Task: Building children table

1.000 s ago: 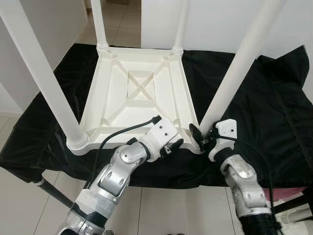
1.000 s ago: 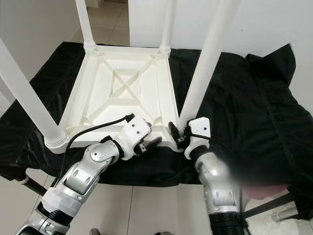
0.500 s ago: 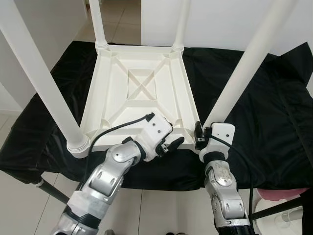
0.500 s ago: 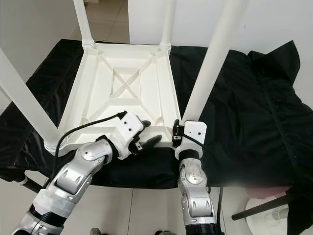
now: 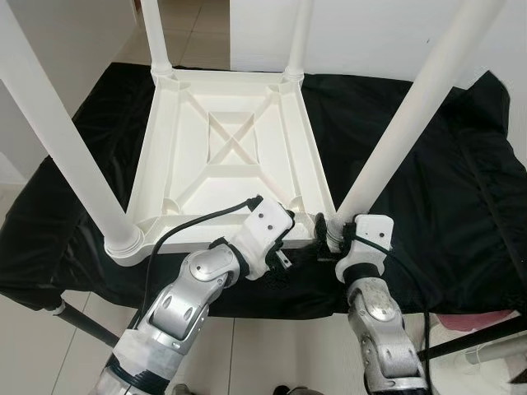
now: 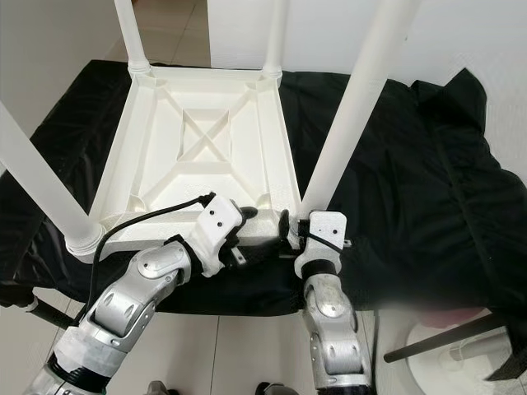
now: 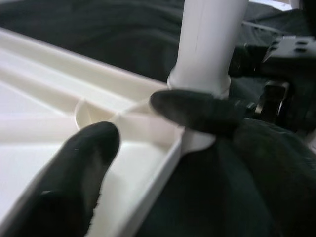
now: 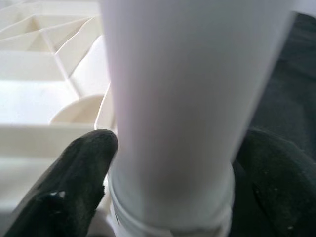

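Observation:
A white plastic children's table [image 5: 189, 156] lies upside down on a black cloth, its legs pointing up. My right gripper [image 5: 332, 237] is at the base of the near right leg [image 5: 403, 123]. In the right wrist view its black fingers [image 8: 84, 173] press both sides of that leg [image 8: 187, 98] just above the socket. My left gripper [image 5: 284, 253] is at the table's near rim beside that corner. In the left wrist view it [image 7: 131, 117] is open and straddles the rim [image 7: 163, 158], one finger [image 7: 74, 187] inside the underside and the other outside over the black cloth.
The black cloth [image 5: 428, 206] drapes a low support and hangs over its front edge. The near left leg [image 5: 58, 140] and two far legs [image 5: 155, 33] rise high. Dark stand bars [image 5: 82, 321] stick out low on both sides over the tiled floor [image 5: 33, 346].
The right gripper has turned and shifted slightly at the base of the near right leg. The left gripper has slid forward onto the rim. The camera has shifted slightly.

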Robot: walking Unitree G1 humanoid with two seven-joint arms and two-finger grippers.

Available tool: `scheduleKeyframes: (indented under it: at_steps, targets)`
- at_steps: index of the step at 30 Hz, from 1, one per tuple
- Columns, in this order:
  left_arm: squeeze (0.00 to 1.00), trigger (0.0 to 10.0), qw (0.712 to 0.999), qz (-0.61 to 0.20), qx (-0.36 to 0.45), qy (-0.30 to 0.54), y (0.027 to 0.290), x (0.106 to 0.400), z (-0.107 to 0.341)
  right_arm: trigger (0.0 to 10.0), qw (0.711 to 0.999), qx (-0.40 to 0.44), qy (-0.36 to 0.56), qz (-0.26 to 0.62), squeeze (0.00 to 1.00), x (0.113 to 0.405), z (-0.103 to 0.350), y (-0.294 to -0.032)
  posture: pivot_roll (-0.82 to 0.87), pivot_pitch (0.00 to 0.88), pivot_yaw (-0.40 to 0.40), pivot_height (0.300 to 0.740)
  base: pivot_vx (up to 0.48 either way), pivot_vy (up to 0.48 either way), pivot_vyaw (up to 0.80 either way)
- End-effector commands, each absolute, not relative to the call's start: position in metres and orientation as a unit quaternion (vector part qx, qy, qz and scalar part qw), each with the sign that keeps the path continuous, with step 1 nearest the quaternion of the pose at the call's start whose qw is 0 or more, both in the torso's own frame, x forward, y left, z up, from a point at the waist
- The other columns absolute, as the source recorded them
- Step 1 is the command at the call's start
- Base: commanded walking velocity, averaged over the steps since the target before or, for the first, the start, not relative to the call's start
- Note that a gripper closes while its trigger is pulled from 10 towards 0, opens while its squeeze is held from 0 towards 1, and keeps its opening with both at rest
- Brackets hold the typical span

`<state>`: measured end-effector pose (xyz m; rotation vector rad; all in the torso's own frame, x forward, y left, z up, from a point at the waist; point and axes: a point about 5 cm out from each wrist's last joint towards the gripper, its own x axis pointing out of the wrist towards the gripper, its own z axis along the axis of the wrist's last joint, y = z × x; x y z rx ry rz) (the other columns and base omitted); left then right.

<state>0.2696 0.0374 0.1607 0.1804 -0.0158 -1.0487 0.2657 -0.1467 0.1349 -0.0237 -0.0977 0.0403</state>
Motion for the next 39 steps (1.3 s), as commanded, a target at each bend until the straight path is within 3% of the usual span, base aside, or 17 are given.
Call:
scheduleKeyframes:
  at_steps: [1, 2, 3, 4, 5, 8, 16, 17, 18, 23, 24, 28, 30, 31, 32, 33, 39]
  targets:
    - [1.0, 10.0, 0.82, -0.567, 0.083, 0.003, 0.032, 0.259, 0.159, 10.0, 0.998, -0.004, -0.055, 0.028, 0.0, 0.264, 0.137, -0.147, -0.07, 0.135, -0.042, 0.74, 0.0, 0.0, 0.0]
    - [1.0, 10.0, 0.819, -0.567, 0.089, 0.001, 0.032, 0.258, 0.158, 10.0, 0.997, -0.007, -0.06, 0.04, 0.0, 0.264, 0.138, -0.151, -0.07, 0.134, -0.043, 0.74, 0.0, 0.0, 0.0]
    - [0.63, 10.0, 0.824, -0.556, 0.109, -0.004, 0.031, 0.26, 0.158, 10.0, 0.996, -0.009, -0.064, 0.056, 0.0, 0.265, 0.141, -0.158, -0.07, 0.129, -0.043, 0.74, 0.0, 0.0, 0.0]
    - [0.63, 10.0, 0.824, -0.556, 0.109, -0.004, 0.031, 0.26, 0.158, 10.0, 0.996, -0.009, -0.064, 0.056, 0.0, 0.265, 0.141, -0.158, -0.07, 0.129, -0.043, 0.74, 0.0, 0.0, 0.0]
    - [0.0, 10.0, 0.825, -0.55, 0.125, -0.014, 0.031, 0.26, 0.159, 10.0, 0.994, -0.022, -0.069, 0.077, 0.0, 0.267, 0.143, -0.166, -0.06, 0.127, -0.043, 0.74, 0.0, 0.0, 0.0]
    - [0.0, 10.0, 0.825, -0.55, 0.125, -0.014, 0.031, 0.26, 0.159, 10.0, 0.994, -0.022, -0.069, 0.077, 0.0, 0.267, 0.143, -0.166, -0.06, 0.127, -0.043, 0.74, 0.0, 0.0, 0.0]
    - [0.0, 10.0, 0.825, -0.551, 0.125, -0.016, 0.032, 0.255, 0.16, 10.0, 0.975, -0.076, -0.074, 0.193, 0.0, 0.289, 0.157, -0.185, -0.05, 0.11, -0.044, 0.74, 0.0, 0.0, 0.0]
    - [0.0, 3.6, 0.822, -0.555, 0.126, -0.015, 0.033, 0.253, 0.159, 10.0, 0.972, -0.078, -0.073, 0.21, 0.0, 0.292, 0.158, -0.182, -0.04, 0.104, -0.042, 0.74, 0.0, 0.0, 0.0]
    - [0.0, 0.0, 0.822, -0.556, 0.123, -0.013, 0.034, 0.253, 0.158, 10.0, 0.968, -0.08, -0.072, 0.226, 0.0, 0.294, 0.158, -0.179, -0.04, 0.103, -0.042, 0.74, 0.0, 0.0, 0.0]
    - [0.0, 0.0, 0.821, -0.557, 0.122, -0.013, 0.035, 0.251, 0.159, 10.0, 0.962, -0.085, -0.068, 0.251, 0.0, 0.298, 0.159, -0.175, -0.03, 0.098, -0.043, 0.74, 0.0, 0.0, 0.0]
    - [0.0, 10.0, 0.822, -0.552, 0.139, -0.01, 0.034, 0.252, 0.157, 10.0, 0.955, -0.094, -0.059, 0.276, 0.0, 0.3, 0.157, -0.173, -0.03, 0.095, -0.042, 0.74, 0.0, 0.0, 0.0]
    - [0.0, 10.0, 0.823, -0.547, 0.152, -0.009, 0.033, 0.253, 0.156, 10.0, 0.949, -0.099, -0.052, 0.295, 0.0, 0.301, 0.155, -0.173, -0.03, 0.095, -0.042, 0.74, 0.0, 0.0, 0.0]
    - [0.0, 10.0, 0.825, -0.543, 0.158, -0.011, 0.033, 0.254, 0.156, 9.5, 0.944, -0.109, -0.044, 0.31, 0.0, 0.303, 0.154, -0.174, -0.02, 0.09, -0.043, 0.74, 0.0, 0.0, 0.0]
    - [0.0, 10.0, 0.828, -0.538, 0.158, -0.009, 0.033, 0.255, 0.156, 4.6, 0.938, -0.121, -0.039, 0.323, 0.0, 0.307, 0.153, -0.176, -0.02, 0.087, -0.044, 0.74, 0.0, 0.0, 0.0]
    - [0.0, 10.0, 0.828, -0.538, 0.158, -0.009, 0.033, 0.255, 0.156, 4.6, 0.938, -0.121, -0.039, 0.323, 0.0, 0.307, 0.153, -0.176, -0.02, 0.087, -0.044, 0.74, 0.0, 0.0, 0.0]
    - [0.0, 10.0, 0.833, -0.529, 0.16, -0.008, 0.033, 0.257, 0.155, 0.0, 0.936, -0.129, -0.039, 0.325, 0.0, 0.312, 0.155, -0.18, -0.02, 0.085, -0.045, 0.74, 0.0, 0.0, 0.0]
    - [0.0, 10.0, 0.842, -0.513, 0.165, -0.009, 0.033, 0.26, 0.155, 0.0, 0.935, -0.138, -0.036, 0.325, 0.0, 0.318, 0.156, -0.187, -0.02, 0.083, -0.052, 0.74, 0.0, 0.0, 0.0]
